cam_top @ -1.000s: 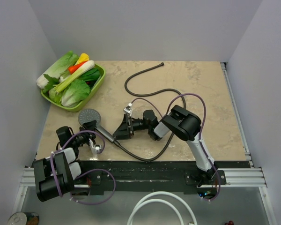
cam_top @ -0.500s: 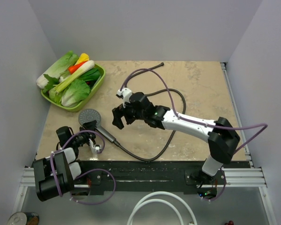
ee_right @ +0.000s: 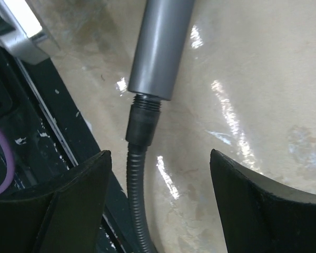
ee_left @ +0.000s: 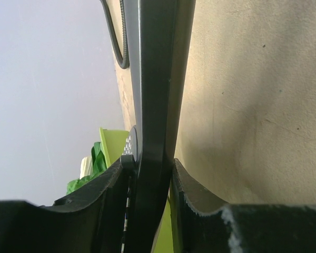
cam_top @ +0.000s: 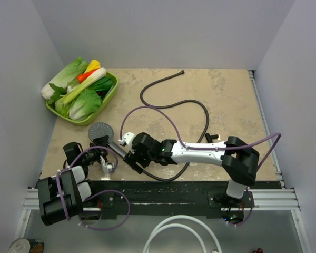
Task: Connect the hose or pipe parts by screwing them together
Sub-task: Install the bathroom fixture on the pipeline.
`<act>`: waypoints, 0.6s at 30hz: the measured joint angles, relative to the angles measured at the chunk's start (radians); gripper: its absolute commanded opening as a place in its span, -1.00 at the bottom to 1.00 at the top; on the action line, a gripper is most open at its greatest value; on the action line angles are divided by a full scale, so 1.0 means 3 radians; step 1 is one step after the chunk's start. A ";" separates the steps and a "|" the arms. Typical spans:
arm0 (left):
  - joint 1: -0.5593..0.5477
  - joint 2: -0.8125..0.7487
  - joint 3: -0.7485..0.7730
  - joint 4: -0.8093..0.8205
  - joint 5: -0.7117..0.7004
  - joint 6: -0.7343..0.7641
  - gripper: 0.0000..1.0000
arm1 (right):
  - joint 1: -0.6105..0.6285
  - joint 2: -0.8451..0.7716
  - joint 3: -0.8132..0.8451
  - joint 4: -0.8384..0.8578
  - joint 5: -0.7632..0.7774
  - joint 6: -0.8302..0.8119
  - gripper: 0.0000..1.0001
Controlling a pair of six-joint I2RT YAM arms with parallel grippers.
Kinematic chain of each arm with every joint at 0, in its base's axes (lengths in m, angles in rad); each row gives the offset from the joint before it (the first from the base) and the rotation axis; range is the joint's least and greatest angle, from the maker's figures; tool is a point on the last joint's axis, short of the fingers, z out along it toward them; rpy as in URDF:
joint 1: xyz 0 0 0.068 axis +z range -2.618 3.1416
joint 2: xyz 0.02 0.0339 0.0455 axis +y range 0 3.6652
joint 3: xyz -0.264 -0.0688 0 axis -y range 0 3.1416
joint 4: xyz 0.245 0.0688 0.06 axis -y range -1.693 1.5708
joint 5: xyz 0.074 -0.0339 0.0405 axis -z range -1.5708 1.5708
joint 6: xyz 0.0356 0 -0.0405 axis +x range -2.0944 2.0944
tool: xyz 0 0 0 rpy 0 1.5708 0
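Clamping left end effector (ee_left: 148, 166) holds shower-head handle (ee_left: 155, 79); right end effector (ee_right: 159, 155) hovers over hose nut (ee_right: 142, 124), jaws apart.

- I see the grey shower head (cam_top: 99, 129) lying flat, near left, with its handle (ee_right: 160, 42) pointing right.
- The dark hose (cam_top: 206, 117) has its nut (ee_right: 142, 124) at the handle's threaded end, then loops away.
- The black T-fitting (cam_top: 213, 138) lies apart to the right.

No legible writing is being shown.
The label on the can (cam_top: 25, 246) in the near-left corner is being rendered too small and blurred to be read.
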 measured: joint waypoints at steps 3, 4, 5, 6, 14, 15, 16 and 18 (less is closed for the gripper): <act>0.0000 -0.0001 0.0000 0.0000 0.0000 0.0000 -1.00 | 0.0055 0.0095 0.0000 0.0029 -0.0079 0.0013 0.54; 0.0000 -0.0001 0.0000 -0.0001 0.0000 0.0000 -1.00 | 0.0060 0.0109 0.0000 0.0041 -0.0088 0.0023 0.53; 0.0000 -0.0004 0.0000 -0.0001 0.0000 0.0000 -1.00 | 0.0060 0.0118 0.0000 0.0060 -0.0099 0.0025 0.51; 0.0000 -0.0004 0.0000 -0.0001 0.0000 0.0000 -1.00 | 0.0060 0.0131 0.0001 0.0081 -0.0109 0.0032 0.48; 0.0000 -0.0004 0.0000 -0.0003 0.0000 0.0000 -1.00 | 0.0060 0.0267 0.0056 0.0253 -0.0184 0.0103 0.20; 0.0000 -0.0004 0.0000 -0.0003 0.0000 0.0000 -1.00 | 0.0060 0.0291 0.0067 0.0268 -0.0191 0.0112 0.10; 0.0000 -0.0004 0.0000 -0.0003 0.0001 0.0001 -1.00 | 0.0060 0.0310 0.0079 0.0277 -0.0200 0.0113 0.01; 0.0000 -0.0010 0.0000 -0.0003 0.0000 0.0000 -1.00 | 0.0060 0.0370 0.0109 0.0305 -0.0245 0.0131 -0.31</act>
